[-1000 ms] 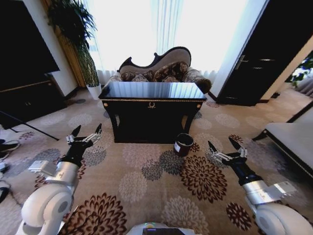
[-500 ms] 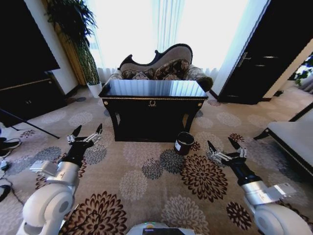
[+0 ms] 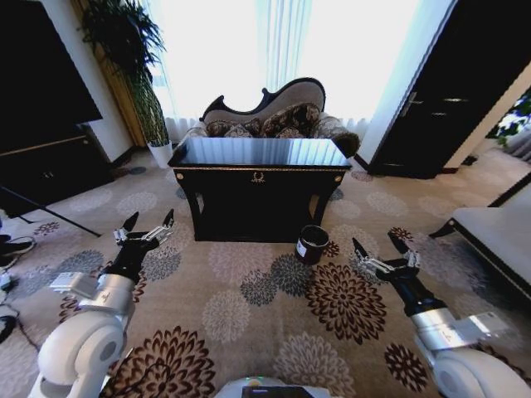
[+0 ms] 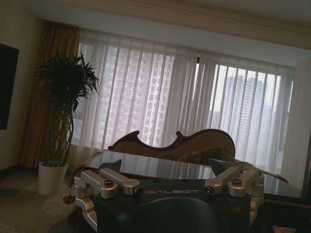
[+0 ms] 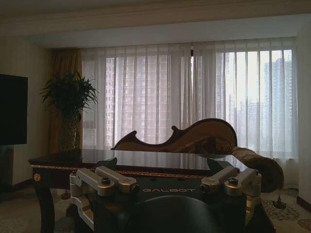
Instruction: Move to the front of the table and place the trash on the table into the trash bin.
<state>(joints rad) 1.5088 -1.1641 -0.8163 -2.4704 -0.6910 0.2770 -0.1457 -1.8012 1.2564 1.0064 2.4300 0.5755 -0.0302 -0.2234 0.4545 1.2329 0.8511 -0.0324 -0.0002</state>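
Ahead of you across the patterned carpet [image 3: 249,307] stands the black bench [image 3: 259,152], its glossy top reflecting the window light, with the curved sofa [image 3: 274,112] close behind it. The trash bin [image 3: 312,244] sits on the floor just off the bench's front right leg. You cannot make out any trash on the bench top from the head view; the glare hides it.

Against half a second ago, the whole head picture has slipped very slightly, so that is the camera moving, not the furniture. Both arms sit where they were.

Your left pincer [image 3: 148,225] is held up higher than the bench top on the left, fingers spread wide and holding nothing. Your right pincer [image 3: 377,248] is held likewise on the right, also wide and empty, well short of the bin.

From the head you see the bin and the carpet. Each wrist view instead looks level across the room: the left wrist shows the left pincer [image 4: 165,167] against the bench top [image 4: 160,167], the potted plant [image 4: 60,111] and curtained windows [image 4: 194,102]; the right wrist shows the right pincer [image 5: 163,167] and the bench [image 5: 136,160] side-on with its gold trim.
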